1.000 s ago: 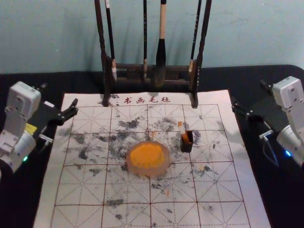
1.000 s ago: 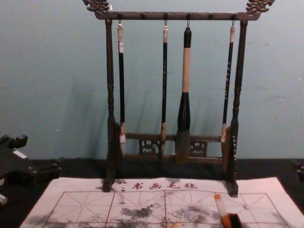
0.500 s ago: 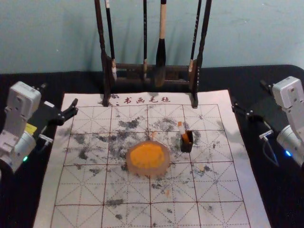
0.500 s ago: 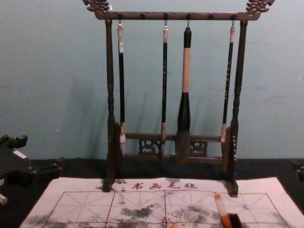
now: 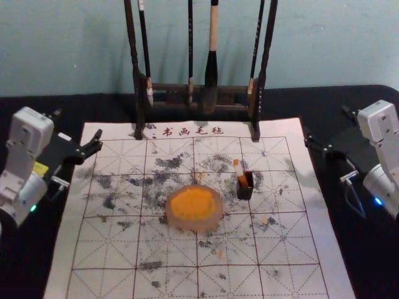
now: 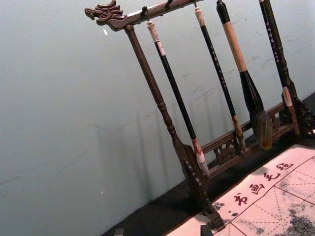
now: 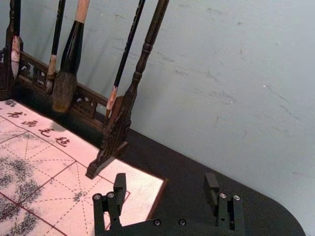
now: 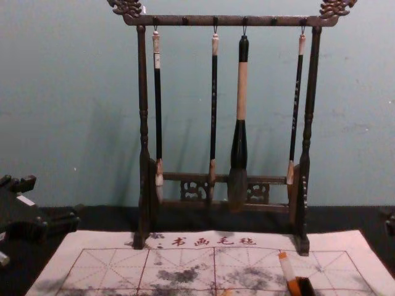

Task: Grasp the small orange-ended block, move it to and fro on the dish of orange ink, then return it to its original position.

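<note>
The small block (image 5: 239,168), white with orange ends, leans upright in a small dark holder (image 5: 245,190) right of the round dish of orange ink (image 5: 194,207). In the chest view the block (image 8: 287,269) tilts at the lower right beside the dark holder (image 8: 303,286). My left gripper (image 5: 79,123) is open and empty at the mat's upper left edge; its fingertips (image 6: 163,231) are far apart at the left wrist view's border. My right gripper (image 5: 326,121) hangs off the mat's upper right edge, away from the block, and the right wrist view shows this gripper (image 7: 166,183) open with nothing between its fingers.
A dark wooden rack (image 5: 199,98) with several hanging brushes stands across the mat's back edge, between the two grippers. The ink-stained white mat (image 5: 287,249) lies on a black table (image 5: 56,243), against a pale wall.
</note>
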